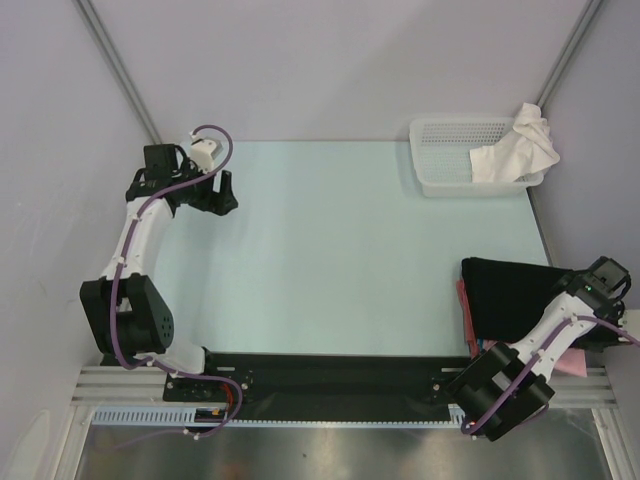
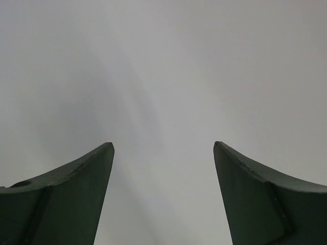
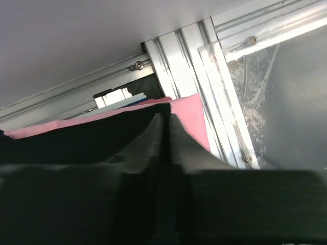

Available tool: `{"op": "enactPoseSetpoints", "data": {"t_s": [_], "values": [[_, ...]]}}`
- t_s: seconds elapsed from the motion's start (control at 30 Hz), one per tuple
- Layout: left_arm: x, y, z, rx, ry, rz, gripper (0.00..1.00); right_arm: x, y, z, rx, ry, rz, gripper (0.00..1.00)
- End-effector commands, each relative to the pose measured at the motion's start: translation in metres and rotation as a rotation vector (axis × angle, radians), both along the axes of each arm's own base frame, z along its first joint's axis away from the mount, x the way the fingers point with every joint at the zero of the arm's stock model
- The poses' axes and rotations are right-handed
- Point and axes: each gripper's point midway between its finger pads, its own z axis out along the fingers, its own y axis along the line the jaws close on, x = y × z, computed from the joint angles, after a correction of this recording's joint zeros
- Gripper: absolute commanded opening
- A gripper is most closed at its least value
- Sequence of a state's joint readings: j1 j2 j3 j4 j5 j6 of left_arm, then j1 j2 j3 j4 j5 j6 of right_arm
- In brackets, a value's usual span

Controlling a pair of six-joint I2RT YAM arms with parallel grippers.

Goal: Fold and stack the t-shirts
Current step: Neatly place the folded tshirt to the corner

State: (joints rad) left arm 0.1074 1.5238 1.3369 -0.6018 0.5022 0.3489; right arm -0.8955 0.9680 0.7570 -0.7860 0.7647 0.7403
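A folded black t-shirt point(image 1: 510, 295) lies at the table's right edge on top of a red one point(image 1: 463, 308) and a pink one point(image 1: 573, 366). My right gripper point(image 1: 606, 276) is over the stack's right edge. In the right wrist view its jaws point(image 3: 164, 116) are pressed together at the black t-shirt's point(image 3: 76, 138) raised corner, with the pink t-shirt point(image 3: 189, 109) under it. A white t-shirt point(image 1: 520, 150) hangs over the basket's right end. My left gripper point(image 1: 222, 192) is open and empty at the far left; its wrist view point(image 2: 163, 145) shows only bare surface.
A white mesh basket point(image 1: 450, 150) stands at the back right. Aluminium frame rails point(image 3: 184, 56) run close beside the stack at the right. The arm bases and a black strip point(image 1: 320, 375) line the near edge.
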Motion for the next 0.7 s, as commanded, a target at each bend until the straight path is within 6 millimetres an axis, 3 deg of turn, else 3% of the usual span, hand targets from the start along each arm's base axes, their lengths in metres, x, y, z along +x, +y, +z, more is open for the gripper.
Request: {"op": "enactPoseSetpoints", "data": {"t_s": [0.0, 0.07, 0.1, 0.17, 0.23, 0.37, 0.4, 0.47, 0.5, 0.53, 0.57, 0.6, 0.67], "values": [[-0.004, 0.0, 0.02, -0.009, -0.06, -0.021, 0.85, -0.017, -0.009, 0.006, -0.07, 0.055, -0.068, 0.22], [-0.004, 0.0, 0.019, -0.005, -0.058, -0.021, 0.85, -0.012, -0.011, 0.007, -0.077, 0.042, -0.048, 0.58], [-0.004, 0.001, 0.018, -0.004, -0.056, -0.021, 0.85, -0.006, -0.013, 0.008, -0.078, 0.033, -0.02, 0.82], [-0.003, 0.001, 0.019, -0.001, -0.059, -0.021, 0.85, 0.007, -0.018, 0.024, -0.11, 0.044, 0.039, 0.99], [-0.003, 0.001, 0.018, -0.002, -0.053, -0.022, 0.85, 0.019, -0.02, 0.037, -0.13, 0.063, 0.106, 1.0], [-0.002, 0.004, 0.011, 0.009, -0.032, -0.008, 0.86, 0.079, -0.01, 0.067, -0.159, -0.032, 0.372, 1.0], [-0.002, 0.008, 0.01, 0.021, -0.024, 0.006, 0.87, 0.104, 0.002, 0.07, -0.147, -0.099, 0.486, 1.0], [-0.005, 0.01, 0.007, 0.04, -0.013, 0.011, 0.87, 0.134, 0.014, 0.08, -0.167, -0.167, 0.635, 1.0], [-0.008, 0.015, 0.005, 0.062, -0.007, 0.029, 0.94, 0.159, 0.036, 0.08, -0.152, -0.225, 0.776, 1.0], [-0.01, 0.017, 0.004, 0.081, -0.008, 0.028, 0.95, 0.177, 0.044, 0.089, -0.187, -0.27, 0.856, 1.0], [-0.013, 0.02, 0.003, 0.098, -0.005, 0.034, 0.95, 0.189, 0.054, 0.089, -0.188, -0.287, 0.927, 1.0], [-0.02, 0.022, -0.002, 0.113, 0.013, 0.038, 0.96, 0.208, 0.078, 0.087, -0.175, -0.298, 1.064, 1.0], [-0.027, 0.029, -0.006, 0.154, 0.022, 0.061, 1.0, 0.231, 0.1, 0.089, -0.182, -0.296, 1.19, 1.0]]}}
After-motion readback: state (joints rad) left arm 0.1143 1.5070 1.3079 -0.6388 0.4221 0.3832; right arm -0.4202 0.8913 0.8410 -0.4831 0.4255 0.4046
